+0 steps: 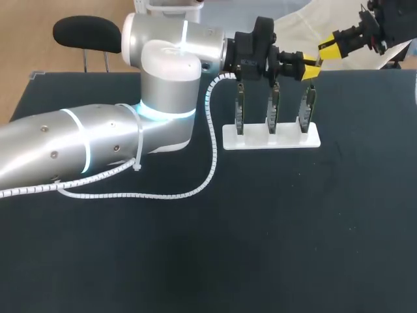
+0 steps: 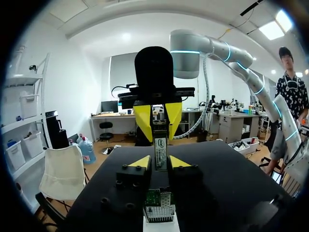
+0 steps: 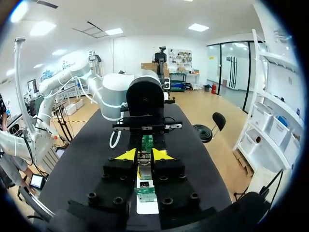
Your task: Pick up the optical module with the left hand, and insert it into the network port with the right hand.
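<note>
- Head view: the left gripper [image 1: 309, 70] reached in from the left to the upper right of the frame, just above the rightmost network card [image 1: 306, 109]. This card was one of three standing upright in a white holder [image 1: 271, 138] on the dark table [image 1: 260, 228]. The right gripper [image 1: 328, 49] came in from the upper right corner, tip to tip with the left. What lay between the tips was too small to tell here.
- Left wrist view: the optical module [image 2: 160, 151] lay lengthwise along the line joining the two grippers. Its near end sat between the left gripper's own yellow tips, which looked pressed against it from both sides. Its far end was pinched by the right gripper's fingers [image 2: 143, 121] straight ahead. The card's port lay directly under the module.
- Right wrist view: the right gripper's own tips were closed on the module, with the card below and the left gripper's black body just beyond.
- Judgement: the left arm was the nearer for insertion. The module lay crosswise to the port and would need tipping end-down.
- The cloth was flat and open around the holder, while the neighbouring cards stood close.
</note>
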Robot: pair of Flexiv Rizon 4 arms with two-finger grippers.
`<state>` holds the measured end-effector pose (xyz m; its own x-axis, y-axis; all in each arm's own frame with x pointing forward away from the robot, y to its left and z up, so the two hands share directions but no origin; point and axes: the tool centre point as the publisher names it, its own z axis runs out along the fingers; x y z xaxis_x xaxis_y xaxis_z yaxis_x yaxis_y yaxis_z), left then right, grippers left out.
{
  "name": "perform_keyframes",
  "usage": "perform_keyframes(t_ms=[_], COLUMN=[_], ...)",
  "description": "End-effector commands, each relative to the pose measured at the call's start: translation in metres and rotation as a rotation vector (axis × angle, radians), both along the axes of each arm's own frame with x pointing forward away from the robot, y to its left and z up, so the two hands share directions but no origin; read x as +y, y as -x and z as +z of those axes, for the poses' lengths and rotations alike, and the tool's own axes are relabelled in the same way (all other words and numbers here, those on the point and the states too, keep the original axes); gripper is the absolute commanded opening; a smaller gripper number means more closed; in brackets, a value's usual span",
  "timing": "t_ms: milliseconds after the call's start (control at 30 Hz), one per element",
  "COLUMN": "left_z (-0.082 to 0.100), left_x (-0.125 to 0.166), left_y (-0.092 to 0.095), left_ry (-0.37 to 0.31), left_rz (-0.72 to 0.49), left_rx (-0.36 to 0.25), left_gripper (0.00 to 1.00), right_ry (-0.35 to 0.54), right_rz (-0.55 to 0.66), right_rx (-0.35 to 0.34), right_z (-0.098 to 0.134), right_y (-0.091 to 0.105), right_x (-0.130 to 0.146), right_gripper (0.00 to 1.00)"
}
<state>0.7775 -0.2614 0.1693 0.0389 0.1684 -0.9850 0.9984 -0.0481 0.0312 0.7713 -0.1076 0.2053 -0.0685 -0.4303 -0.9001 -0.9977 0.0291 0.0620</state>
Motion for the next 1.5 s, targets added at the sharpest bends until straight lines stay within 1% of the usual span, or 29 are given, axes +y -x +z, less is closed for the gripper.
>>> perform_keyframes(t_ms=[33,633,733,767,933,967,1033,1067,1100,1133,1200,1267,1333,1433,1500], left_z=[0.000,0.000,0.001,0.003,0.007,0.008,0.009,0.009,0.009,0.008,0.006,0.005,0.005,0.007,0.007], left_x=[0.000,0.000,0.002,0.003,0.006,0.007,0.008,0.009,0.010,0.012,0.014,0.015,0.017,0.018,0.017], left_y=[-0.002,-0.002,-0.004,-0.005,-0.007,-0.008,-0.008,-0.008,-0.008,-0.007,-0.006,-0.004,-0.002,0.001,0.004], left_ry=[0.001,-0.002,-0.020,-0.039,-0.096,-0.093,-0.112,-0.103,-0.077,-0.083,-0.118,-0.127,-0.169,-0.190,-0.200], left_rz=[-0.001,-0.001,0.001,-0.004,-0.006,-0.001,0.001,0.007,0.018,0.019,0.013,0.017,0.010,0.001,-0.008], left_rx=[0.000,-0.003,-0.013,-0.022,-0.029,-0.027,0.000,0.010,0.017,0.030,0.041,0.046,0.040,0.035,0.052], left_gripper=[1.00,1.00,1.00,1.00,1.00,1.00,1.00,1.00,1.00,1.00,1.00,1.00,1.00,1.00,1.00], right_ry=[0.000,0.005,0.006,0.006,0.004,0.004,0.005,0.005,0.005,0.005,0.006,0.006,0.006,0.007,0.009], right_rz=[-0.005,0.000,0.002,0.002,0.004,0.004,0.006,0.006,0.005,0.005,0.004,0.004,0.003,0.003,0.004], right_rx=[-0.004,-0.017,-0.018,-0.019,-0.018,-0.017,-0.017,-0.017,-0.018,-0.018,-0.017,-0.017,-0.016,-0.015,-0.015], right_z=[0.000,0.001,0.001,0.001,0.001,0.001,0.001,0.001,0.001,0.001,0.001,0.000,0.000,0.000,0.000], right_y=[0.004,-0.001,-0.003,-0.003,-0.003,-0.004,-0.004,-0.004,-0.004,-0.004,-0.004,-0.004,-0.004,-0.004,-0.004], right_x=[0.000,0.001,0.001,0.001,0.001,0.001,0.000,0.000,0.000,0.000,0.000,0.000,0.000,0.000,0.000], right_gripper=[0.00,0.00,0.00,0.00,0.00,0.00,0.00,0.00,0.00,0.00,0.00,0.00,0.00,0.00,0.00])
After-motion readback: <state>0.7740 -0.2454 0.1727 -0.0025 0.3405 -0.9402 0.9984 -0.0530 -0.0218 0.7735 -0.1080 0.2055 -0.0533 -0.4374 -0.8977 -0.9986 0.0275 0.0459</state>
